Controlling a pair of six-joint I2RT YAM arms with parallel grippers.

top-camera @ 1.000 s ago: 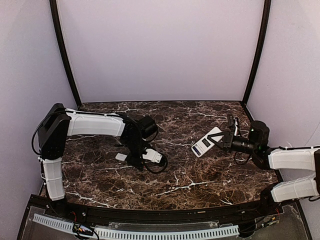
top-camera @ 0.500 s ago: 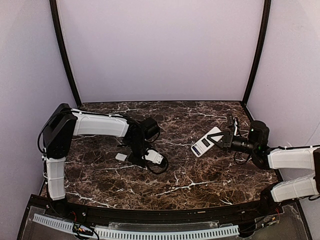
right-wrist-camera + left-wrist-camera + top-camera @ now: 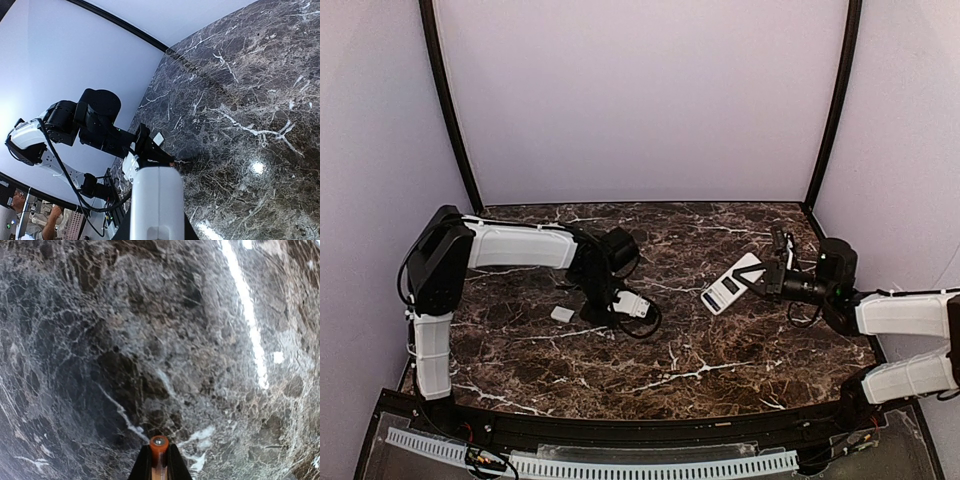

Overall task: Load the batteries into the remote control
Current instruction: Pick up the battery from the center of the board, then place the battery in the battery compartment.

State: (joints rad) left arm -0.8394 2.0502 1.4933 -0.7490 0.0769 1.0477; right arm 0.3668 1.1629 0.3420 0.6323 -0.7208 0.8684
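Over there the left pincer (image 3: 159, 463) pinched the orange battery (image 3: 159, 444) left of the bench (image 3: 720, 350) middle; the right pincer (image 3: 767, 281) gripped the remote control (image 3: 733, 283) aloft near the right edge; that slim hold could have let the battery pivot and slip free.

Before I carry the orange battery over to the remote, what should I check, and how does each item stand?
1. Grip: left gripper clamps orange battery: ok.
2. Hold: right gripper has remote control: ok.
3. Battery bay open and facing the left arm: cannot tell.
4. Second battery located: not ok, none in view.
5. Path: small white piece lies away from the line between the arms: ok.
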